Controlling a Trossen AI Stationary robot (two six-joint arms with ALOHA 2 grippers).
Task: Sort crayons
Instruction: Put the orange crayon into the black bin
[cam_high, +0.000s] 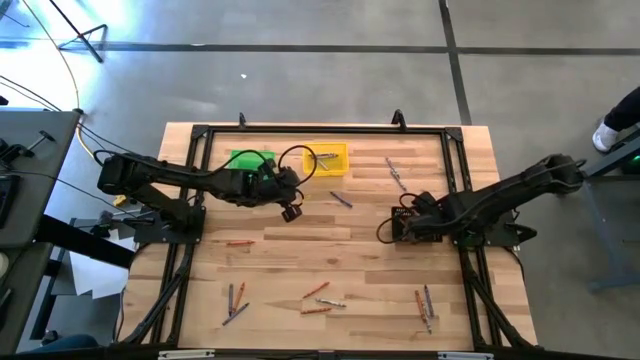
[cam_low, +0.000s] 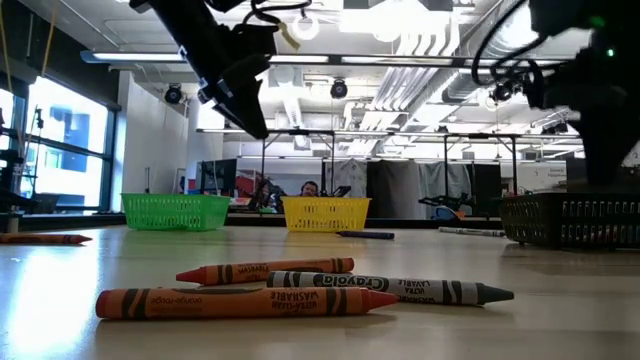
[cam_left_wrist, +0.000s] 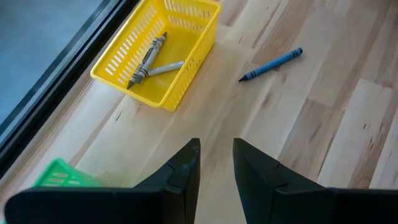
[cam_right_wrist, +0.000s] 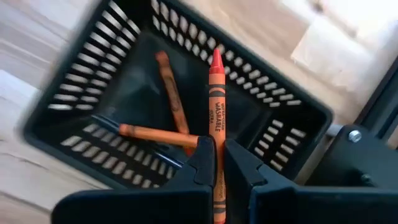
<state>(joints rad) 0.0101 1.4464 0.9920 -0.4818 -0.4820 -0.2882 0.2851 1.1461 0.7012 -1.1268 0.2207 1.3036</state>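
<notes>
My right gripper (cam_right_wrist: 217, 155) is shut on an orange-red crayon (cam_right_wrist: 216, 93) over the black bin (cam_right_wrist: 280, 99), which stands at the table's right (cam_high: 405, 230) and holds two orange-red crayons (cam_right_wrist: 171, 87). My left gripper (cam_left_wrist: 216, 155) hangs above the table (cam_high: 290, 210) near the yellow bin (cam_left_wrist: 180, 62); its fingers are a little apart and empty. The yellow bin holds grey crayons (cam_left_wrist: 146, 59). A blue crayon (cam_left_wrist: 270, 64) lies on the wood in front of it. More crayons (cam_high: 318, 297) lie loose toward the near edge. My right gripper pinches the orange-red crayon between its two fingers on the crayon's wrapped shaft (cam_right_wrist: 216, 134), back from the tip. The crayon lies along the fingers, its pointed tip (cam_right_wrist: 215, 59) sticking out past them toward the black bin. It is lifted clear, above the bin's opening.
A green bin (cam_high: 248, 160) stands left of the yellow bin (cam_high: 327, 158) at the far edge. Loose crayons lie at the near left (cam_high: 235, 300), near right (cam_high: 425, 305), left (cam_high: 238, 242) and far right (cam_high: 395, 170). A black frame (cam_high: 455, 140) runs around the table.
</notes>
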